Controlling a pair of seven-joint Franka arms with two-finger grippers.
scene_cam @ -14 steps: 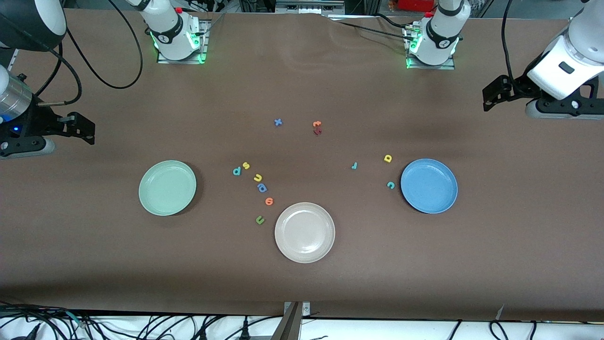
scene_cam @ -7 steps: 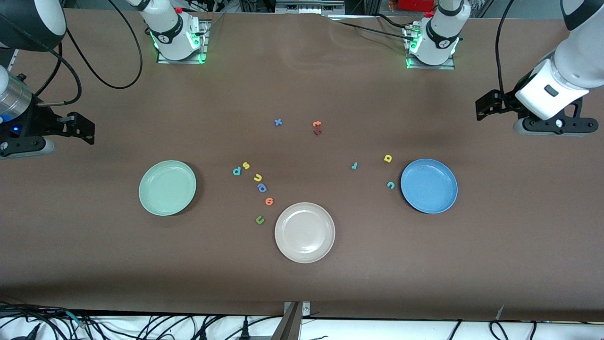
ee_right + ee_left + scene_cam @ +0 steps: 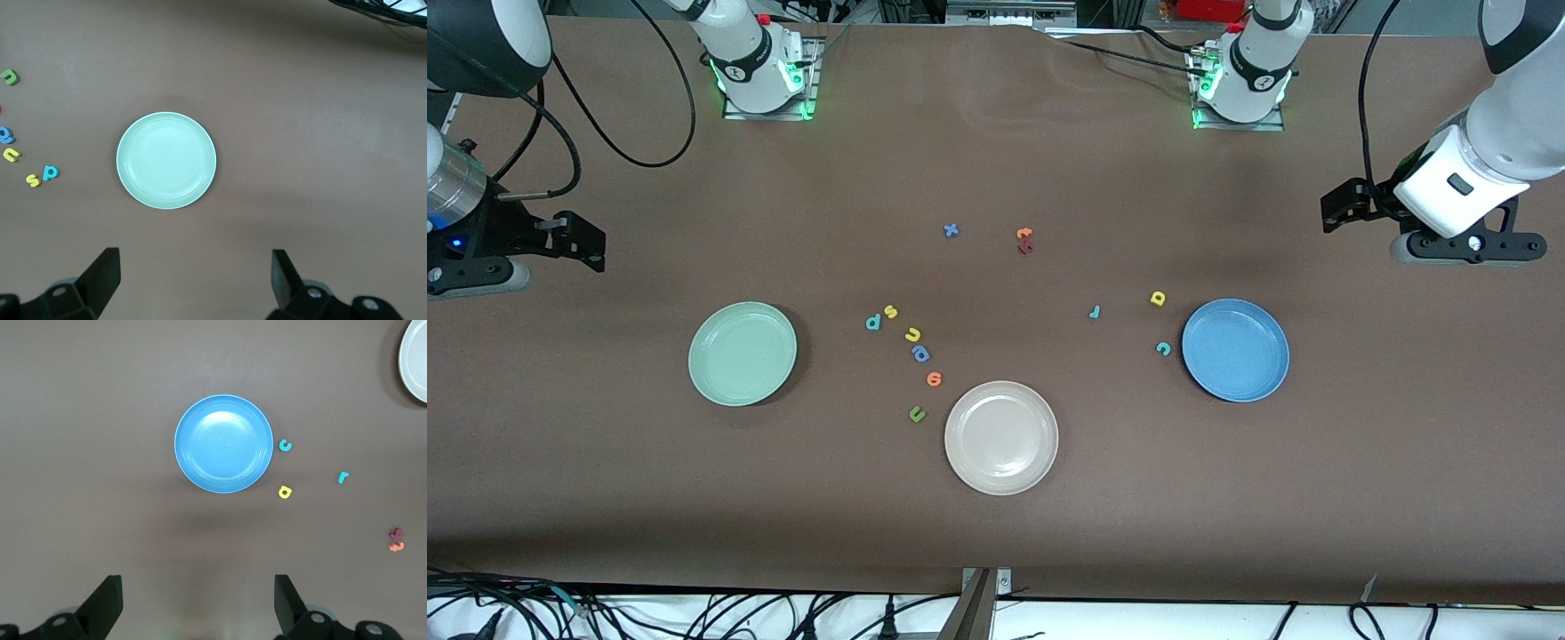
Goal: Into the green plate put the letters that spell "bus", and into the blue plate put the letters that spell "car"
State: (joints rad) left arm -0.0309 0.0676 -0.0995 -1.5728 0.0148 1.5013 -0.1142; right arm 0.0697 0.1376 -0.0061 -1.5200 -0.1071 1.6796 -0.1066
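The pale green plate is empty. Beside it lie the teal "b", yellow "s" and yellow "u". The blue plate is empty too. The teal "c", yellow "a" and teal "r" lie next to it. My left gripper hangs open over bare table at the left arm's end. My right gripper waits open over bare table at the right arm's end.
A beige plate sits nearest the front camera, between the other plates. A dark blue letter, an orange letter and a green "u" trail toward it. A blue "x", an orange letter and a dark red letter lie mid-table.
The left arm has swung a little toward the middle of the table, its gripper still open. The right arm, plates and letters have not moved.
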